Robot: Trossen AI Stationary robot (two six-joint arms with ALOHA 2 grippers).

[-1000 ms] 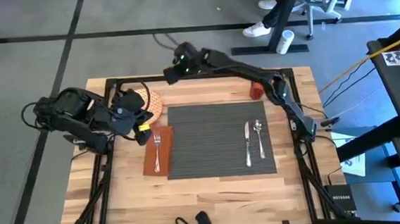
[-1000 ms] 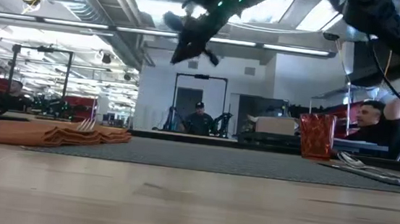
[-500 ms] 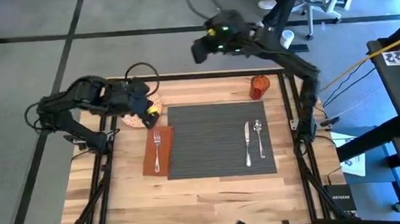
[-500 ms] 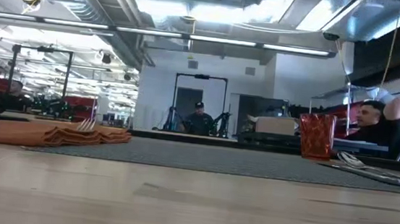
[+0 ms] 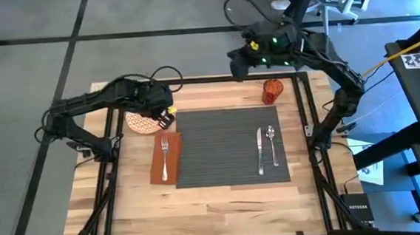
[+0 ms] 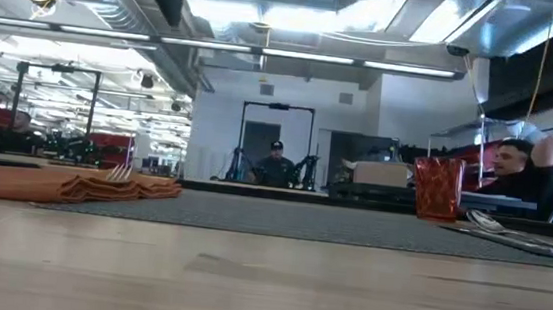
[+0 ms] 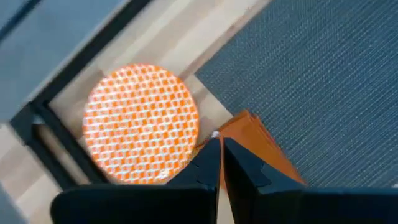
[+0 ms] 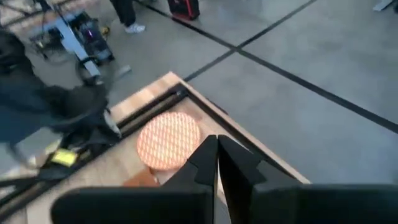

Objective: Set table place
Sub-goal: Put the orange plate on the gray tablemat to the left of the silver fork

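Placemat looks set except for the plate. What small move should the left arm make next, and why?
Probably open the left gripper, shut above the table, and lower it to the plate. The plate lies off the placemat near its far-left corner; fork, knife and spoon are placed.

plate (image 5: 141, 122) left-behind placemat (image 5: 230, 146) | fork (image 5: 165, 155) on napkin (image 5: 166, 158)

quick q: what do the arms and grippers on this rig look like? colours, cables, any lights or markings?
Both arms are dark, jointed links with looping black cables. The left gripper has a yellow patch near its tip; the right gripper shows small green lights on its wrist. The fingers are flat, black and tapered.
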